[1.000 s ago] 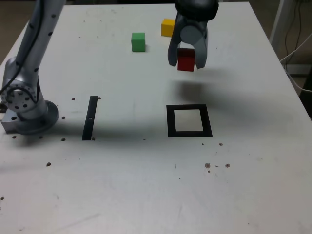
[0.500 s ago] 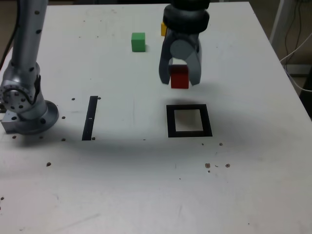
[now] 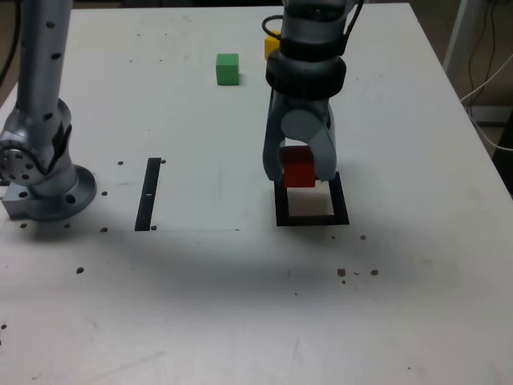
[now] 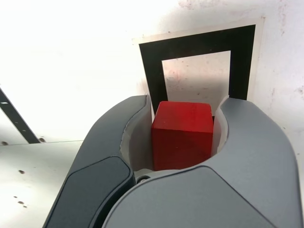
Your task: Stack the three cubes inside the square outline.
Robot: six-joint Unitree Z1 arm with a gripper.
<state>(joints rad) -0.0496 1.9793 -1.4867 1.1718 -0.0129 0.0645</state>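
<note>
Right now I am pinching the red cube [image 3: 299, 168] between my fingers [image 4: 237, 142], my gripper [image 3: 298, 170] hanging over the far edge of the square outline [image 3: 280, 210]. The first placing is the step in hand, I judge. The green cube [image 3: 228, 69] is sitting far off to the exterior view's left, and the yellow cube [image 3: 272, 46] is peeking out behind my arm (mostly hidden). Next I am needing to ease nearer, centre the block over the white middle, lower it flat, then let go.
</note>
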